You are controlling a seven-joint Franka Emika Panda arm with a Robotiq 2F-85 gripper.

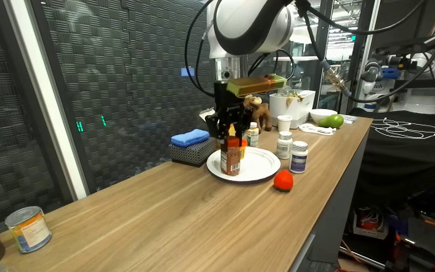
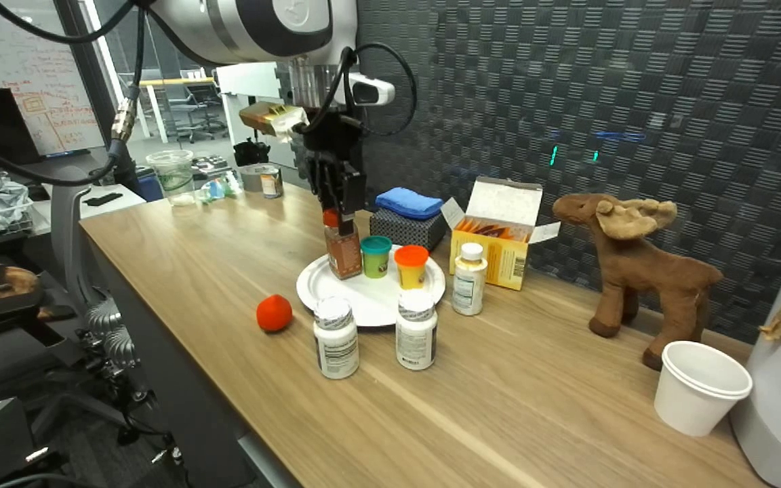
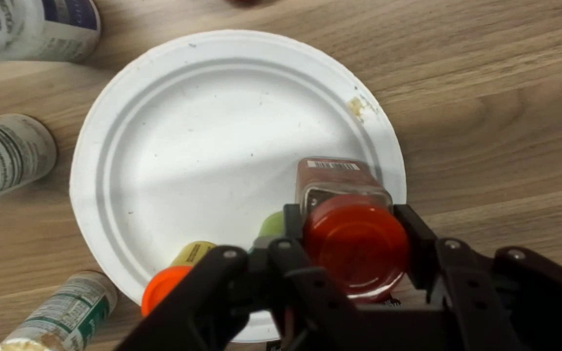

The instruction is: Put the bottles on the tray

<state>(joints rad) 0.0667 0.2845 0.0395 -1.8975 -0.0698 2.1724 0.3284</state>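
My gripper (image 3: 351, 231) is shut on the brown red-capped spice bottle (image 3: 332, 178), its fingers pressed to either side of the cap. In an exterior view that bottle (image 2: 344, 254) is upright over the edge of the white tray (image 2: 363, 303), its base at or very near the surface. Beside it on the tray are the short green container (image 2: 375, 263) and the short orange-lidded one (image 2: 411, 272). Off the tray, on the table, stand three white bottles: two in front (image 2: 337, 349) (image 2: 415, 342) and one with a green-and-white label (image 2: 468, 283).
A red object (image 2: 274, 313) lies near the tray at the table's front side. Behind the tray sit a patterned box with a blue cloth (image 2: 409, 202) and an opened yellow box (image 2: 502, 254). A plush moose (image 2: 641, 271) and paper cups (image 2: 699, 390) stand farther along.
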